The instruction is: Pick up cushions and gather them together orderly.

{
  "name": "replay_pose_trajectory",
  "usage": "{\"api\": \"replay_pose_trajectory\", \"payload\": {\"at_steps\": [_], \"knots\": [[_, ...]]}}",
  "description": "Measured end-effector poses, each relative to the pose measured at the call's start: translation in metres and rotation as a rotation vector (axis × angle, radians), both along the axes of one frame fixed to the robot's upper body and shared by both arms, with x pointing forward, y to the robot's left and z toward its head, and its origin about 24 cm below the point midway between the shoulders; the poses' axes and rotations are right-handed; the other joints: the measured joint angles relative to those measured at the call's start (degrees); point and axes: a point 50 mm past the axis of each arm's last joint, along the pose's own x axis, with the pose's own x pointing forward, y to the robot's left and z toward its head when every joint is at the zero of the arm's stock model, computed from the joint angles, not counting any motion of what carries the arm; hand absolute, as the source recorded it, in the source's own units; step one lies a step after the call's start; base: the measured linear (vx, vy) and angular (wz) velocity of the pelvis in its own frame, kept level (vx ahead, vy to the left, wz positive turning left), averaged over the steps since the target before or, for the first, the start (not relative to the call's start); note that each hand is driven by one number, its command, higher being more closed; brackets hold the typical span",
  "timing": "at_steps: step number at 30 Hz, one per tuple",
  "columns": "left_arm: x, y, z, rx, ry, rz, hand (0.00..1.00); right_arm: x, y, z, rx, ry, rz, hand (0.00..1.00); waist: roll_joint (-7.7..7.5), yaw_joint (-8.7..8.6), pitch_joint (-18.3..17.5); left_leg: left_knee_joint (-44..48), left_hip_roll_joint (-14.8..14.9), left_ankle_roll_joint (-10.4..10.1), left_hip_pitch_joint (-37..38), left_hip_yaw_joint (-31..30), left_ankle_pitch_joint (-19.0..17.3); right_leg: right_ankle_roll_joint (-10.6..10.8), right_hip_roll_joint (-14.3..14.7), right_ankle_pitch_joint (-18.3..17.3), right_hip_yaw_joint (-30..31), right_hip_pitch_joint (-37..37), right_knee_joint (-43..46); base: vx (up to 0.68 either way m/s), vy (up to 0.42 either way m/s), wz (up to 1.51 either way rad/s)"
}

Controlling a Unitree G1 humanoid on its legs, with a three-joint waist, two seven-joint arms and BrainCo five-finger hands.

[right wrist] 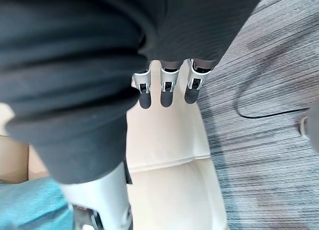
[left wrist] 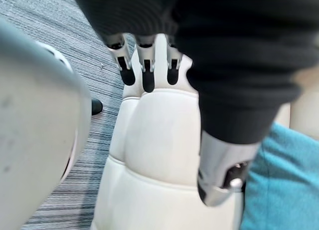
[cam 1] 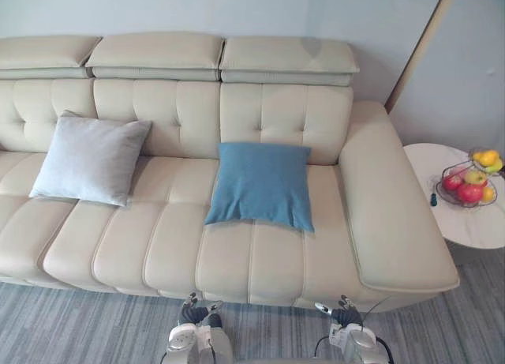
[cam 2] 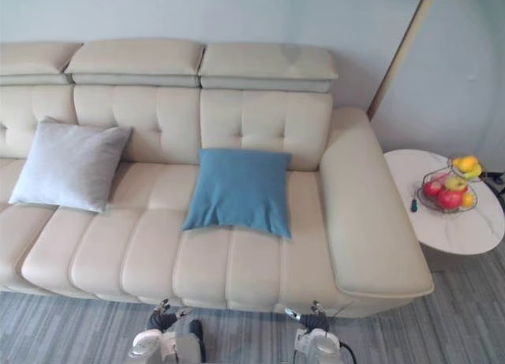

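A blue square cushion and a grey square cushion sit apart on the cream sofa. The left hand and right hand keep fingers straight by its front edge.

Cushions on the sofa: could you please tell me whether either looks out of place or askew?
Both sit apart rather than together: the grey cushion leans on the backrest, slightly rotated, and the blue cushion lies further right, bare seat between them. Nothing looks damaged.

No legible text, labels or numbers on anything.
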Motion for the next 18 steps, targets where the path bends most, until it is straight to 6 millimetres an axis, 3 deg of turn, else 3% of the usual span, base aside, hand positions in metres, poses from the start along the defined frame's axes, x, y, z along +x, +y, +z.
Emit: {"api": "replay_pose_trajectory", "payload": {"at_steps": [1, 2, 3, 4, 5, 8, 10, 12, 13, 18], "knots": [[-0.002, -0.002, -0.001, -0.003, 0.006, -0.004, 0.0, 0.0, 0.002, -0.001, 0.001, 0.004, 0.003, 0.0, 0.13, -0.35, 0.05, -2.9, -0.06, -0.53, 0.03, -0.87, 3.94, -1.15, 0.07, 0.44, -1.41, -0.1, -1.1, -0.33, -0.086, 0.25], [0.0, -0.003, 0.0, -0.006, 0.001, -0.007, 0.0, 0.0, 0.003, -0.001, 0.003, 0.004, 0.0, 0.0, -0.5, -0.76, 0.25, -4.33, -0.44, -0.62, -0.12, -1.44, 5.59, -2.34, -0.52, 0.8, -2.94, -0.09, -2.14, -0.36, -0.061, 0.23], [0.005, -0.004, 0.002, -0.007, -0.012, -0.014, 0.0, 0.003, 0.005, 0.0, 0.009, -0.004, -0.005, 0.0, -0.99, -0.91, 0.79, 0.26, -0.85, 0.46, -0.89, -2.49, 1.01, -3.38, -1.58, 1.43, -4.79, -0.75, -3.05, -0.21, 0.011, 0.15], [0.006, -0.004, 0.002, -0.006, -0.013, -0.013, 0.0, 0.003, 0.004, 0.0, 0.007, -0.004, -0.013, 0.0, -1.43, -1.05, 1.05, 4.5, -1.7, 0.84, -1.09, -2.76, -2.75, -3.28, -2.4, 2.12, -5.01, -1.1, -3.13, -0.32, 0.093, 0.14], [0.007, -0.004, 0.003, -0.007, -0.018, -0.012, 0.0, -0.004, 0.001, -0.002, 0.005, 0.012, -0.036, 0.0, -2.22, -1.33, 1.42, 12.08, -2.79, 1.52, -0.69, -3.39, -8.85, -2.58, -3.72, 3.85, -5.23, -1.0, -4.45, -0.28, 0.123, 0.17], [0.004, -0.003, 0.002, -0.009, -0.012, -0.002, 0.0, -0.013, -0.001, -0.005, 0.005, 0.039, -0.05, 0.0, -2.23, -1.63, 1.35, 18.92, -2.23, 1.27, 2.29, -4.11, -18.14, -1.26, -4.27, 6.99, -4.91, -1.19, -8.07, -0.24, 0.237, 0.07], [-0.001, 0.0, -0.001, -0.012, 0.003, 0.02, 0.0, -0.02, 0.0, -0.009, 0.016, 0.062, -0.064, 0.0, -1.85, -1.87, 1.19, 15.38, -2.62, 0.04, 4.91, -3.42, -22.8, 0.63, -3.91, 8.3, -3.72, -1.45, -8.79, -0.14, 0.288, -0.12], [-0.014, 0.024, -0.003, 0.046, 0.039, 0.052, 0.0, -0.037, 0.021, -0.019, 0.099, 0.129, -0.085, 0.0, -5.01, -2.25, -1.05, 7.85, -6.27, 1.12, 7.61, -1.13, -19.93, 1.24, -5.71, 11.21, -1.67, -0.58, -14.24, -0.05, 0.228, -0.23], [-0.018, 0.028, -0.005, 0.055, 0.057, 0.052, 0.0, -0.039, 0.021, -0.02, 0.103, 0.137, -0.092, 0.0, -5.49, -2.41, -1.42, 5.23, -7.54, 1.58, 8.45, -0.91, -18.52, 0.94, -6.04, 12.5, -0.9, 0.4, -16.94, 0.0, 0.169, 0.0], [-0.036, 0.03, -0.014, 0.057, 0.141, 0.051, 0.0, -0.052, 0.005, -0.023, 0.092, 0.169, -0.172, 0.0, -4.23, -3.89, -3.04, -4.2, -11.73, 3.79, 12.97, -0.97, -13.65, 0.82, -7.06, 17.53, -0.54, 4.55, -24.57, 0.06, 0.102, 0.1]]}}
